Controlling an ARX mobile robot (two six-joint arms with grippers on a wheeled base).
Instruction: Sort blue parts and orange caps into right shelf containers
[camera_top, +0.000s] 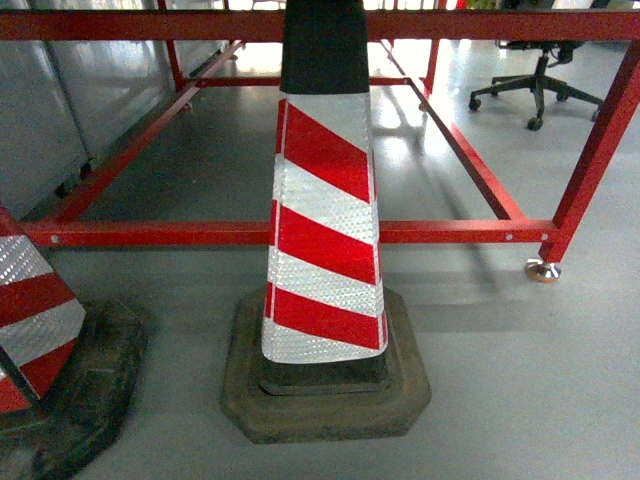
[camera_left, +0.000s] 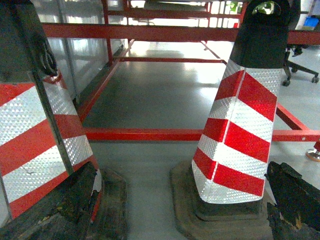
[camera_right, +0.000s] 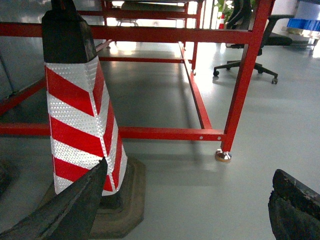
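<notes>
Neither the blue parts, the orange caps, the crates nor the shelf show in any view. The left pincer (camera_left: 180, 210) stands spread, its two dark, worn fingers (camera_left: 65, 210) at the bottom corners of the left wrist view with nothing between them but floor and cone. Just ahead of it and a little to its right stands a traffic cone (camera_left: 237, 135) with red and white reflective stripes, a black top and a dark rubber base; a second cone (camera_left: 35, 130) of the same kind rises close against its left finger. The right pincer (camera_right: 185, 210) is also spread and holds nothing, the striped cone standing beside its left finger. Beyond both pincers a red metal frame (camera_top: 440, 232) runs low across the grey floor (camera_top: 520, 380), and an office chair (camera_top: 535, 85) stands farther off to the right.
</notes>
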